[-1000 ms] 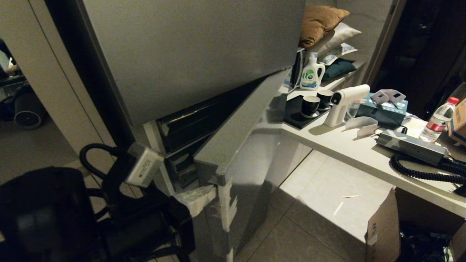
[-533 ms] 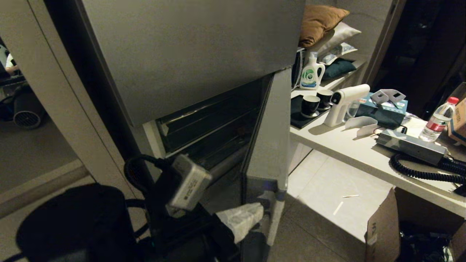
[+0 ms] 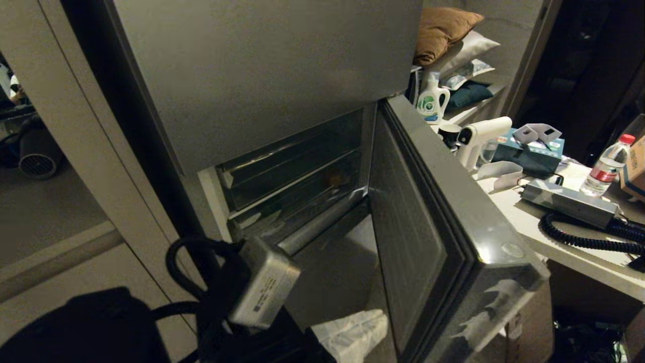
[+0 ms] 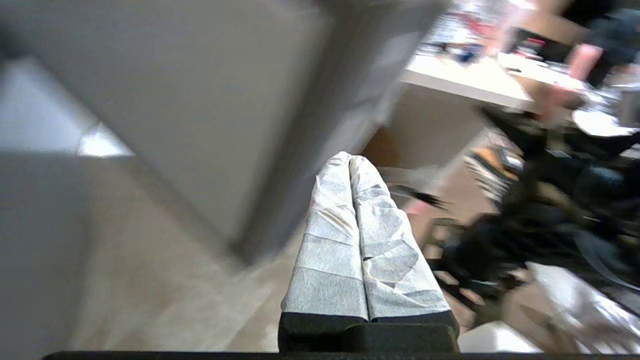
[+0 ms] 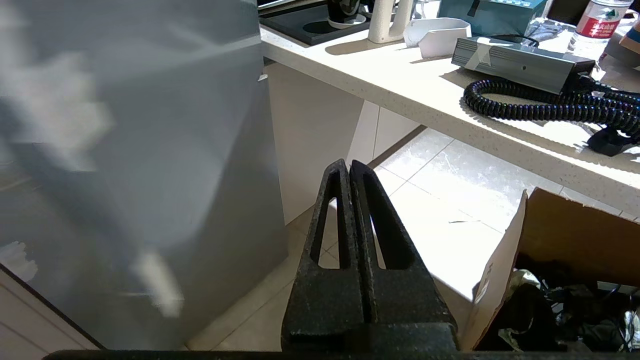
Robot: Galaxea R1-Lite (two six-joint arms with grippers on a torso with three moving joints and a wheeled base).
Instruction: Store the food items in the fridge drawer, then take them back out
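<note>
Nearest us: while our left arm sits low at the bottom of the head view, our left gripper (image 3: 352, 333) shows its white-wrapped fingers (image 4: 357, 240) pressed flat together, holding nothing.
Left gripper's place: we hold it just inside the swung-out lower fridge door (image 3: 433, 242), below the open compartment, and we cannot tell whether it touches the door.
Right gripper: our right gripper (image 5: 350, 172) is out of the head view; its own camera shows the black fingers (image 5: 372, 220) closed against each other, empty, hanging over the pale floor tiles (image 5: 445, 195) beside the grey fridge side.
Cardboard box: an open cardboard box (image 5: 565, 235) stands on the floor near that gripper.
Fridge drawer: further in, we see the clear fridge drawer (image 3: 297, 196) pushed in within the opened compartment, under the closed upper door (image 3: 262, 70).
Food items: a small orange-brown blur (image 3: 333, 177) shows through the clear plastic; we cannot say what it is.
Counter: off to the right, the counter (image 3: 569, 252) carries a water bottle (image 3: 604, 166), a coiled black cable (image 3: 589, 237) and a white spray gun (image 3: 478, 138).
Farthest: a brown cushion (image 3: 443, 30) lies on a shelf.
</note>
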